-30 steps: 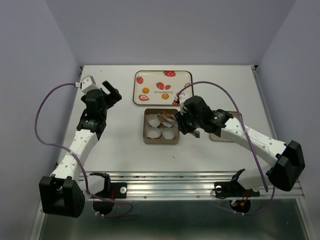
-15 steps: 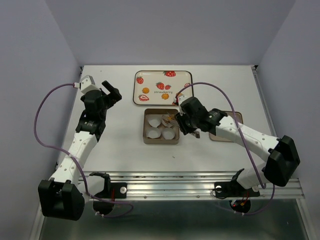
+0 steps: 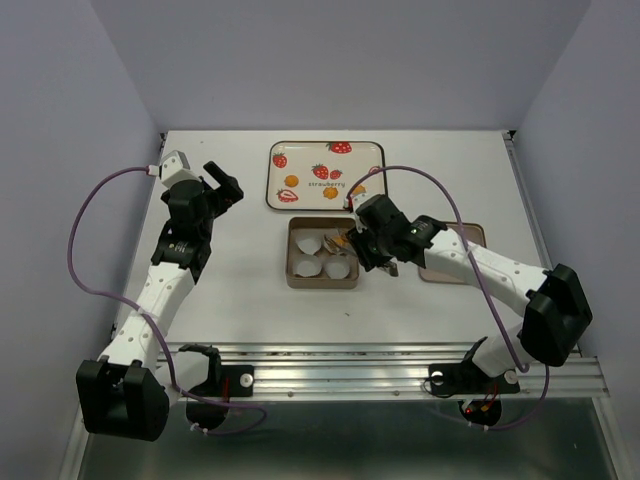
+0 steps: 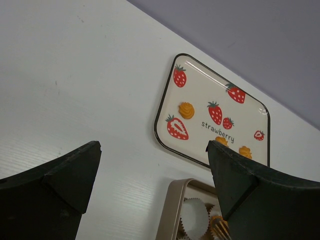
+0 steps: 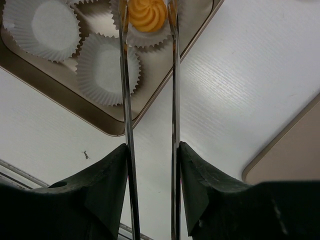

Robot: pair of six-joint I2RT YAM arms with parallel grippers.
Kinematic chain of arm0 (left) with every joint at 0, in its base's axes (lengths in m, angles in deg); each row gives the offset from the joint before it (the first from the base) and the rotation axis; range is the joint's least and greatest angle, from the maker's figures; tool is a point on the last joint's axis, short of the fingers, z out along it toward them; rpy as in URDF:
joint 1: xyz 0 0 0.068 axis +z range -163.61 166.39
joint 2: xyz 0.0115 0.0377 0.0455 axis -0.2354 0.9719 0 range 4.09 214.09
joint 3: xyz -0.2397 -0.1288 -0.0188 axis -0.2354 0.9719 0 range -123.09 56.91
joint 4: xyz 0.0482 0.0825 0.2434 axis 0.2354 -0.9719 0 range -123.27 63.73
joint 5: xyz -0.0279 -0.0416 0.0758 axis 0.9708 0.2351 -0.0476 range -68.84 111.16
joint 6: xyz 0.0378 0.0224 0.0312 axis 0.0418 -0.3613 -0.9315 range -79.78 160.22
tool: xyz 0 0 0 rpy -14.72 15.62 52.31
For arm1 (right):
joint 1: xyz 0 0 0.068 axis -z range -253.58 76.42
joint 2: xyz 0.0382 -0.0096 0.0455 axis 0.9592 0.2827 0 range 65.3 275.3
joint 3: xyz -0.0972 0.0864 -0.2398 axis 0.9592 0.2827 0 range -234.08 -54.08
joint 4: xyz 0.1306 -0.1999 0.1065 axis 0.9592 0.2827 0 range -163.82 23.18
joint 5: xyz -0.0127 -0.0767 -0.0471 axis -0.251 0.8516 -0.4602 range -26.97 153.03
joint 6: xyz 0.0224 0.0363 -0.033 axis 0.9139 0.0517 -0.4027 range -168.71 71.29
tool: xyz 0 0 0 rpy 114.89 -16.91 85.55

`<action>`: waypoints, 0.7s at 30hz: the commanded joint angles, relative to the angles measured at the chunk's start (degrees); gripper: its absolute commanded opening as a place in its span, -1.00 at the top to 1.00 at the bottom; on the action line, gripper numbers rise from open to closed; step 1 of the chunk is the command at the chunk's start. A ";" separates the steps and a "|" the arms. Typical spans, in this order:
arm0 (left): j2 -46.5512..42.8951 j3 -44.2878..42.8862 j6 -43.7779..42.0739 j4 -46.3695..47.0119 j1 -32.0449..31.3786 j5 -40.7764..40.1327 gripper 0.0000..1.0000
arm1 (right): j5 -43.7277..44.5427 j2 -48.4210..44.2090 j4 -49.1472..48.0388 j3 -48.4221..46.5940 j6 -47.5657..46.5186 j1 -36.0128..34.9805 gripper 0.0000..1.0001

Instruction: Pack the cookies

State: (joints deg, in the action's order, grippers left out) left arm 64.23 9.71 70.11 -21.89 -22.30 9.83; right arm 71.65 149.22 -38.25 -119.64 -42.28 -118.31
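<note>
Right pincer (image 3: pixel 348 241) was opening around one cookie (image 5: pixel 147 14), loose between my blade tips at a paper cup (image 5: pixel 150 41) in the tin (image 5: pixel 60 102) (seated or just above, I couldn't tell); left pincer (image 4: pixel 154 146) hung agape, holding nothing; the cookie looked light, dry, crumbly, so gentle pressure on opposite rim edges suited it; round, no long axis; swirl faced up, lying flat.
</note>
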 commanded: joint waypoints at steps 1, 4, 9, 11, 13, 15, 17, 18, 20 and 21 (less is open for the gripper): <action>-1.52 -0.52 -0.97 1.24 -0.45 0.00 -0.98 | 0.78 -0.07 -1.56 -3.17 -0.28 -0.45 0.01; -1.69 -0.44 -0.97 1.24 -0.45 0.08 -0.98 | 0.78 -0.07 -1.56 -3.43 -0.02 -0.45 -0.07; -1.78 -0.17 -1.15 1.42 -0.45 0.35 -0.98 | 0.34 -0.69 -1.65 -3.96 0.07 -0.45 -0.04; -1.87 -0.09 -1.06 1.42 -0.45 0.43 -0.98 | -0.27 -1.38 -1.39 -4.40 0.07 -0.45 0.01; -1.87 0.00 -1.06 1.51 -0.45 0.52 -0.98 | -2.37 -2.61 -0.95 -5.19 0.16 -0.45 0.01; -1.96 -0.09 -1.06 1.59 -0.45 0.52 -0.98 | -4.48 -5.42 -1.03 -5.45 -0.46 -0.45 0.01; -2.04 -0.09 -1.15 1.59 -0.45 0.52 -0.98 | -6.33 -8.58 -2.17 -5.28 -1.51 -0.45 0.01; -2.22 0.00 -1.06 1.59 -0.45 0.52 -0.98 | -5.47 -9.47 -2.70 -5.11 -1.69 -0.45 0.01; -2.31 0.00 -1.06 1.59 -0.45 0.26 -0.98 | -2.84 -10.79 -4.45 -5.45 -0.90 -0.45 0.01; -2.31 0.09 -0.89 1.59 -0.45 0.00 -0.98 | -1.17 -11.06 -4.89 -5.72 -0.46 -0.45 0.01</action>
State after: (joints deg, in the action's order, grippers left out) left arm 64.21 9.69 70.09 -21.87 -22.30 10.16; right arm 68.18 141.83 -38.42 -121.69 -42.78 -118.31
